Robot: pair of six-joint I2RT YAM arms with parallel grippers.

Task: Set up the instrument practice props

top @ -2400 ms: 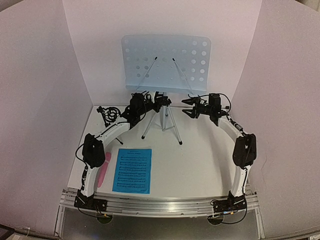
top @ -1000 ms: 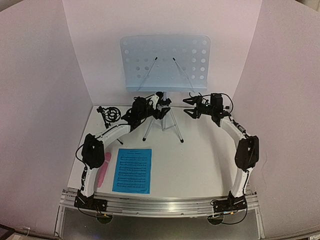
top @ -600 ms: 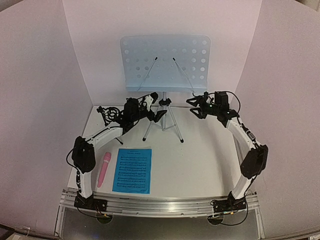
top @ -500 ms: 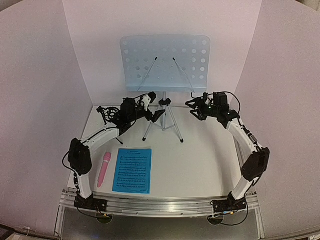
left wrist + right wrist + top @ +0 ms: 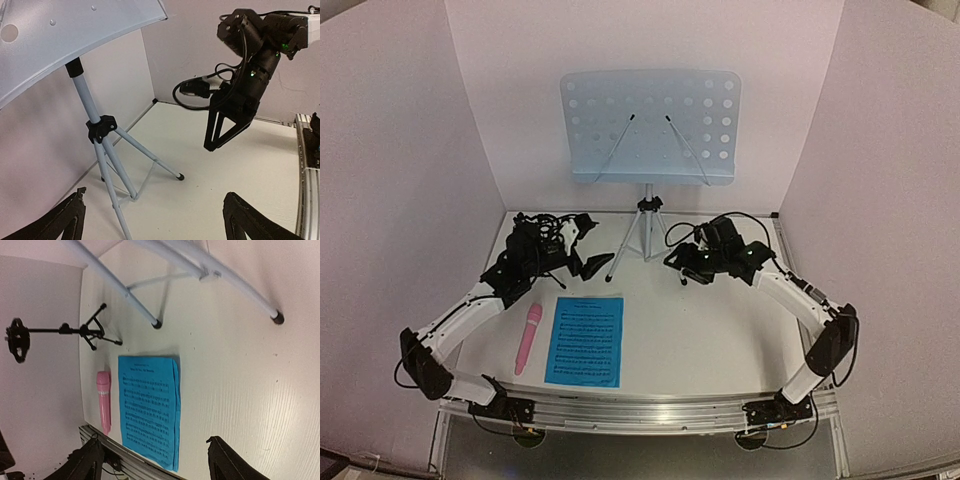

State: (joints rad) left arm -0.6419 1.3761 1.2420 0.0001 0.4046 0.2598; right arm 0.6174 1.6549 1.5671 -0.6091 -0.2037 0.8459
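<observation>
Both arms have drawn back from the music stand (image 5: pixel 650 125), which stands upright on its own at the far centre. The left gripper (image 5: pixel 578 250) and right gripper (image 5: pixel 678 264) hang spread and empty, probably freed for the sheet music (image 5: pixel 585 340) and microphone (image 5: pixel 528 338) lying near-left.

1. Top view: left arm (image 5: pixel 470 305) covers most of the mic stand (image 5: pixel 520 217); you only get black scraps.
2. Left wrist view: music stand (image 5: pixel 75 35) desk is cut by the top and left edges; one leg runs off the bottom.
3. Right wrist view: you see only its legs, cut at the top edge.
4. Left fingers (image 5: pixel 252 220) and right fingers (image 5: pixel 232 460) run off the bottom edges.
5. Sheet music (image 5: pixel 150 405): print too small to read; page count unclear.
</observation>
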